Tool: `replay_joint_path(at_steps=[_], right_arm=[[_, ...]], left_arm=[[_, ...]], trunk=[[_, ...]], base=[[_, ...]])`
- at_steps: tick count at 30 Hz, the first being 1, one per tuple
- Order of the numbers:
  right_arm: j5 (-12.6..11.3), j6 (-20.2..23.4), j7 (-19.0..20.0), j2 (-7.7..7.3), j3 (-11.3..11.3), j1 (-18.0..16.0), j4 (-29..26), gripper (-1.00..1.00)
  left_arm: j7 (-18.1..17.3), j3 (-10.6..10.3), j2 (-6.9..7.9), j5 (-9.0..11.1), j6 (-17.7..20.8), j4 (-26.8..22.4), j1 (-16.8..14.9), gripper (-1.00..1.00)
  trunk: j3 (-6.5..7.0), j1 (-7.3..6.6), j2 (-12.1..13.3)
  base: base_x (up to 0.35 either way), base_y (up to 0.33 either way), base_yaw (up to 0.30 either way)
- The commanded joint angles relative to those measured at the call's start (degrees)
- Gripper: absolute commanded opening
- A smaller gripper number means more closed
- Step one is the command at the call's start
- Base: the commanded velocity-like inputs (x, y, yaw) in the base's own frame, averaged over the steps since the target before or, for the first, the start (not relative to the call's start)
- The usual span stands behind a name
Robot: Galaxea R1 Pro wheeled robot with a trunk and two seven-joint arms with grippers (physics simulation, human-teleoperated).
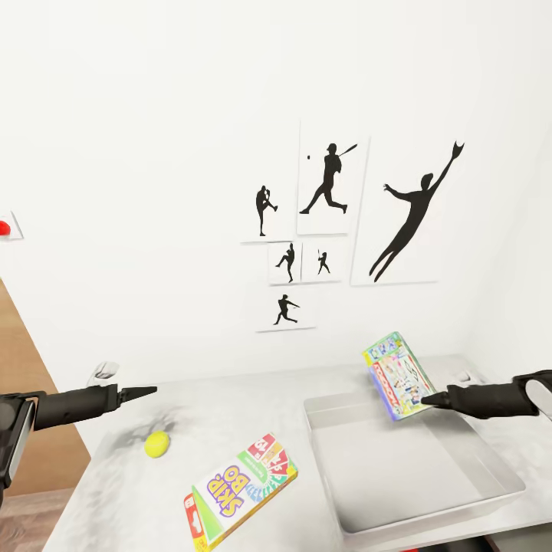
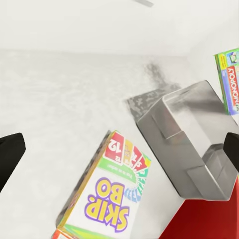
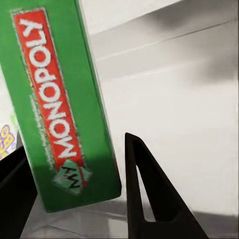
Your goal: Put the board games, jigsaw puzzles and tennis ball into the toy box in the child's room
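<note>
From the head camera we see the right end effector [image 1: 424,399] pinching a Monopoly box [image 1: 397,375], held tilted in the air over the far end of the toy box [image 1: 429,475]. The right wrist camera adds the red "MONOPOLY" side label [image 3: 52,104], with dark fingers [image 3: 149,199] on either side of that edge. The left end effector [image 1: 152,391] hovers above the worktop [image 1: 230,406], near the tennis ball [image 1: 157,443]; we can't tell its gap from the head camera, but in its wrist camera the tips sit far apart. The Skip-Bo box [image 1: 239,487] lies flat just beside the bin.
</note>
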Motion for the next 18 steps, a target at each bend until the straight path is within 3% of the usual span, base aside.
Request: replay_joint_path(at_steps=[1, 3, 6, 10, 18], right_arm=[[-0.39, 0.11, 0.56, -1.03, 0.45, -0.01, -0.11, -1.00], [-1.41, 0.11, 0.62, -2.45, 1.83, 0.04, -0.43, -1.00], [-6.00, 0.11, 0.66, -4.59, 7.20, -0.02, -2.37, -1.00], [-10.15, 0.11, 0.61, -5.36, 11.39, -0.15, -4.05, -1.00], [-11.24, 0.11, 0.58, -5.60, 14.60, -0.19, -2.92, -1.00]], left_arm=[[-0.56, 0.09, -0.03, -0.60, 0.57, -0.04, -0.05, 1.00], [-0.53, 0.08, -0.06, -0.60, 0.57, -0.06, -0.05, 1.00], [-0.50, 0.08, -0.07, -0.60, 0.57, -0.09, -0.05, 1.00], [-0.57, 0.09, -0.08, -0.60, 0.57, -0.10, -0.05, 1.00], [-0.57, 0.15, -0.03, -0.60, 0.57, -0.11, -0.05, 1.00]], trunk=[[-0.03, 0.03, -0.05], [-0.03, 0.03, -0.05], [-0.03, 0.03, -0.05], [-0.03, 0.03, -0.05], [-0.03, 0.03, -0.05]], base=[[0.000, 0.000, 0.000], [0.000, 0.000, 0.000], [0.000, 0.000, 0.000], [0.000, 0.000, 0.000], [0.000, 0.000, 0.000]])
